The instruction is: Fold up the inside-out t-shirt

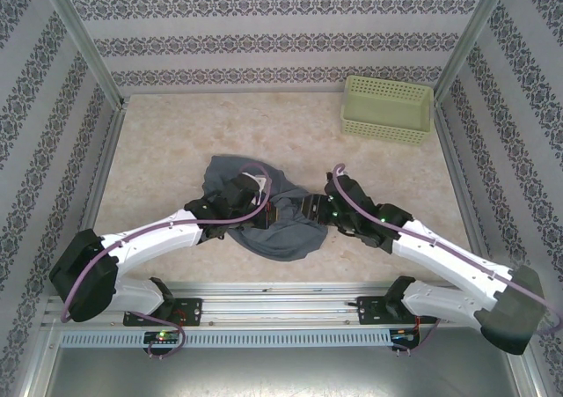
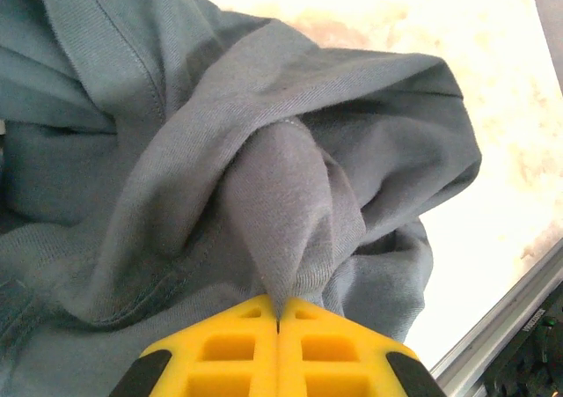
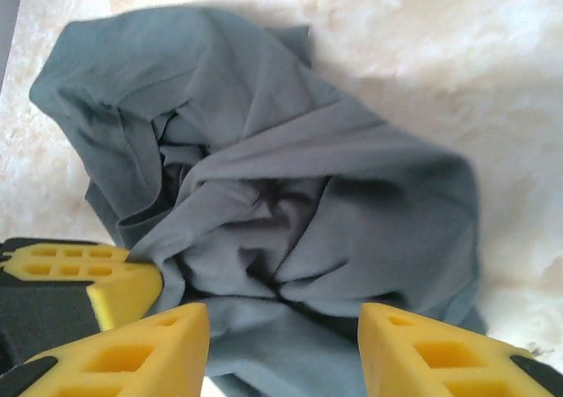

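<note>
L gripper [image 2: 278, 318]: clenched on a pinched ridge of the t-shirt [image 1: 277, 234], at heap's centre.
T-shirt: crumpled heap, mid-frame in top view; long axis upper left to lower right.
R gripper [image 3: 283, 322]: jaws apart, astride cloth at heap's right side; no grip yet, I judge.
Basket [image 1: 387, 106]: upper right, well apart.

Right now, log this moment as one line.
t-shirt: crumpled, mid-table | left gripper: shut on t-shirt | right gripper: open at t-shirt | basket: far right, apart | fold: not begun
</note>
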`<state>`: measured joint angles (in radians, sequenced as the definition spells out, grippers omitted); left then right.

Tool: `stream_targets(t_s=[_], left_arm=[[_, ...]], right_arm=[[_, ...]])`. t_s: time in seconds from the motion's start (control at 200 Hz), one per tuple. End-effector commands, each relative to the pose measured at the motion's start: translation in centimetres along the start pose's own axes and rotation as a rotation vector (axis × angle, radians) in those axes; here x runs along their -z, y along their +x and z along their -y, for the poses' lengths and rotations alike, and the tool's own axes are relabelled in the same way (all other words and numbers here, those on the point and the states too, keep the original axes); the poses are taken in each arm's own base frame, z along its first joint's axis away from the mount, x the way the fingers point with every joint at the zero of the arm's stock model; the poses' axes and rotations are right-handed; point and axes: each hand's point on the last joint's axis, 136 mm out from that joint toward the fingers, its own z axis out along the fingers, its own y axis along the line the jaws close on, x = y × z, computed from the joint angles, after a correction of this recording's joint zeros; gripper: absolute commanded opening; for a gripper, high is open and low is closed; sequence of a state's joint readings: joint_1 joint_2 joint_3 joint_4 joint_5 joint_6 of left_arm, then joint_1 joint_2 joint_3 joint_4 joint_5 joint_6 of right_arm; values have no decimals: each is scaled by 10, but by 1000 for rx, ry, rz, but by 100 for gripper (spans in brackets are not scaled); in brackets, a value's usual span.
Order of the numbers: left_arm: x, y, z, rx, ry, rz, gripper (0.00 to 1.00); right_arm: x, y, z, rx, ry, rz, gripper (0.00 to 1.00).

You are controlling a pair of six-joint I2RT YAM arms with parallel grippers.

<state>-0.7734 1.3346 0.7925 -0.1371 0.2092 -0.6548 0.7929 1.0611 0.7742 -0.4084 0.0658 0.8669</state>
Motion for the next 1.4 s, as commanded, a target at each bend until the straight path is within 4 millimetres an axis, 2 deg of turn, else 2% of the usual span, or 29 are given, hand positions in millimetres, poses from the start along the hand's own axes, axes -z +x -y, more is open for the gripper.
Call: stream_targets(t_s=[0.0, 0.055, 0.16, 0.285, 0.45, 0.61, 0.839, 0.919, 1.009, 1.184, 1.294, 1.394], left_arm=[[-1, 2, 11, -26, 47, 16, 0], [-1, 3, 12, -20, 53, 16, 0], [-2, 4, 15, -20, 67, 22, 0], [-1, 7, 17, -29, 69, 13, 0], [0, 8, 20, -29, 75, 15, 0], [-1, 8, 23, -31, 85, 21, 0], [3, 6, 22, -36, 77, 41, 0], [8, 3, 20, -41, 65, 64, 0], [12, 1, 20, -55, 63, 75, 0], [14, 0, 22, -50, 59, 73, 0], [19, -5, 14, -59, -9, 78, 0], [22, -11, -3, -50, -91, 83, 0]], right_arm=[[-20, 19, -7, -139, -33, -70, 48], [-26, 19, -9, -181, -40, -61, 46], [-34, 15, 5, -227, 35, -23, 41], [-42, 7, 8, -242, 47, 7, 39], [-59, 16, 10, -248, 72, -46, 39], [-69, 24, 26, -255, 172, -74, 41], [-85, 26, 42, -265, 211, -85, 40], [-89, 24, 44, -232, 223, -107, 35], [-92, 19, 43, -199, 224, -117, 24], [-84, 6, 38, -147, 226, -85, 0], [-67, -5, 23, -84, 165, -28, 0], [-44, -15, 0, -38, 62, 17, 0]])
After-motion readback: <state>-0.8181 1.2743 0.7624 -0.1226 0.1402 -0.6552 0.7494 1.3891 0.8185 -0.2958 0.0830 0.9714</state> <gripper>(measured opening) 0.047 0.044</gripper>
